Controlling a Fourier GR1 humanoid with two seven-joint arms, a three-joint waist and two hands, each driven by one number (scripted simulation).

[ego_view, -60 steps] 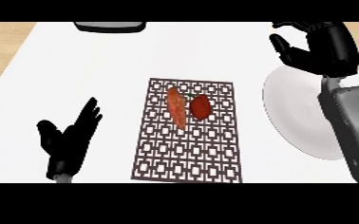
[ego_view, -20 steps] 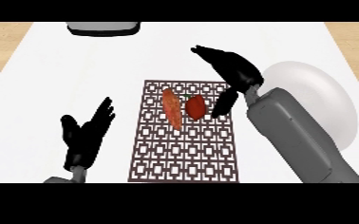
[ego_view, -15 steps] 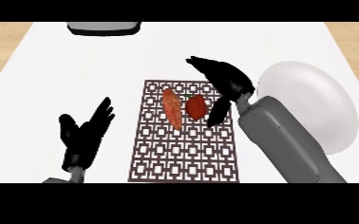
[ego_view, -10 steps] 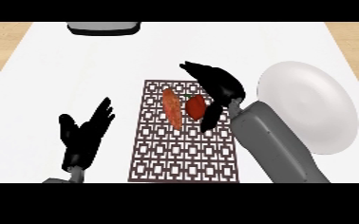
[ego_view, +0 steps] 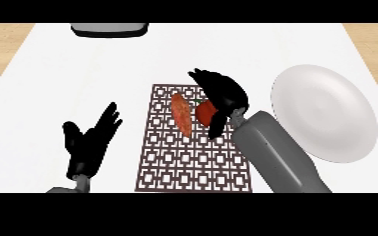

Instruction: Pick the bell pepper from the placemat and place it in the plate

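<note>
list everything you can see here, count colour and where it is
placemat: one, dark brown lattice pattern, middle of the white counter
bell pepper: one, red, upper part of the placemat, partly under the right hand
orange-red elongated item: one, on the placemat just left of the bell pepper
plate: one, white, on the counter right of the placemat
dark grey object: one, at the counter's far edge, upper left, cut off by the view
counter: one, white
left hand: black, open, resting left of the placemat
right hand: black, fingers curling over the bell pepper
</note>
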